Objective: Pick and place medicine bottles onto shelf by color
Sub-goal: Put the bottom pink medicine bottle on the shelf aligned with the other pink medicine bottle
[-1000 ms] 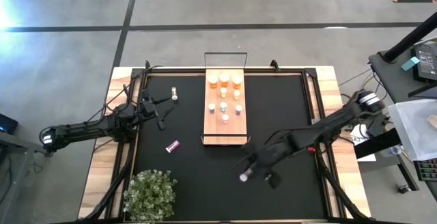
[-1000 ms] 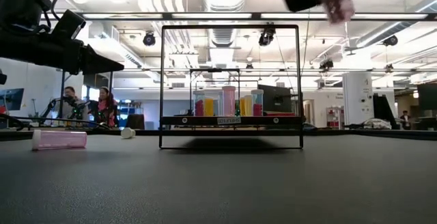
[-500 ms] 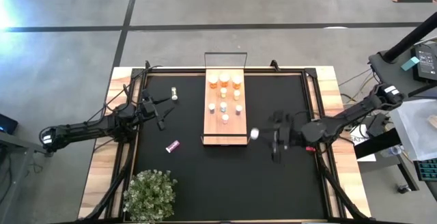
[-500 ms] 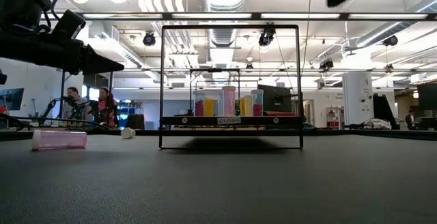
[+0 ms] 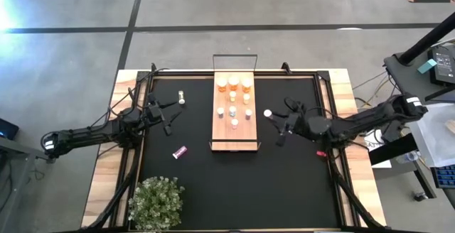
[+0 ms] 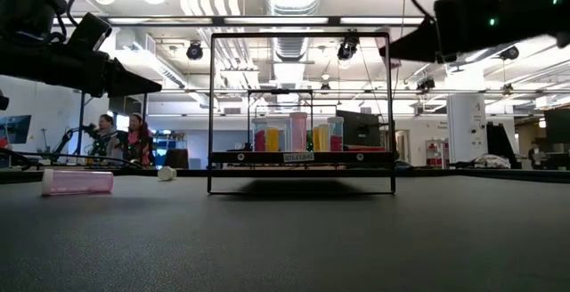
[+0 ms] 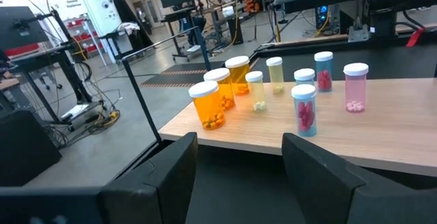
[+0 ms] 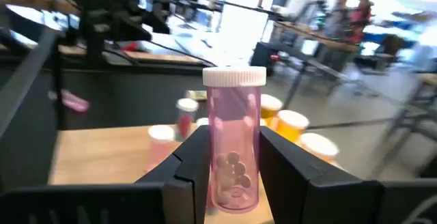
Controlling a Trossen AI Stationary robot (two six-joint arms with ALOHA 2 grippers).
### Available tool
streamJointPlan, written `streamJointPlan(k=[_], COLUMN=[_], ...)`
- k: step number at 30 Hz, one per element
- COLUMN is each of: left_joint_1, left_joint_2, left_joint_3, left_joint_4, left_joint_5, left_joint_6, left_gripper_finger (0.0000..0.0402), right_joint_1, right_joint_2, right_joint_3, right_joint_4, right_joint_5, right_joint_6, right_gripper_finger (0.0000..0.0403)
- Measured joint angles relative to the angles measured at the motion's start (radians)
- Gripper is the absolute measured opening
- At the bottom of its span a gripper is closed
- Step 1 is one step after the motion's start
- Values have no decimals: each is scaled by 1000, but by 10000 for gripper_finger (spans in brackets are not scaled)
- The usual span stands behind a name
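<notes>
The light-wood shelf [image 5: 234, 135] stands at the table's middle, with amber, pale and pink medicine bottles upright on it [image 7: 304, 108]. My right gripper [image 5: 276, 121] hovers just right of the shelf, shut on a pink bottle with a white cap [image 8: 234, 142]. My left gripper [image 5: 168, 117] is open and empty, left of the shelf, with its fingers [image 7: 171, 169] pointing at it. A pink bottle [image 5: 179, 151] lies on its side on the mat and also shows in the low view [image 6: 77, 182]. A small pale bottle [image 5: 183, 98] lies on its side at the far left. My right gripper pinches the pink bottle's lower body [image 8: 232, 179] between its two fingers [image 8: 194, 166], one on each side. The fingers come about level from the table's right. The bottle stands upright, cap [image 5: 267, 113] up, lifted clear of the mat.
A potted plant [image 5: 156, 201] stands at the near left corner. A small red bit [image 5: 320, 153] lies on the mat under the right arm. The shelf's black wire frame [image 6: 301, 105] rises at its ends. People show in the room beyond the table [image 6: 134, 136].
My right gripper has carried the pink bottle from the near right part of the mat toward the far edge and up beside the shelf's right side, turning so the bottle now stands upright. The bottle has stayed clear of the mat.
</notes>
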Motion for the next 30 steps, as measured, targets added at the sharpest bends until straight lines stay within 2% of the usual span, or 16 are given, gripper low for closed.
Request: streamJointPlan(k=[4, 10, 20, 30], left_joint_1=[0, 0, 0, 0], left_joint_2=[0, 1, -1, 0], left_joint_3=[0, 0, 0, 0], left_joint_4=[0, 0, 0, 0], left_joint_5=[0, 0, 0, 0], left_joint_6=[0, 0, 0, 0], left_gripper_finger=[199, 199, 199, 199], right_joint_1=[-89, -145, -146, -146], right_joint_2=[3, 32, 227, 535], right_joint_3=[-75, -163, -218, -126], right_joint_4=[98, 261, 531, 736], right_joint_5=[-168, -327, -363, -365], right_joint_6=[59, 81, 94, 54], right_gripper_finger=[100, 100, 100, 100])
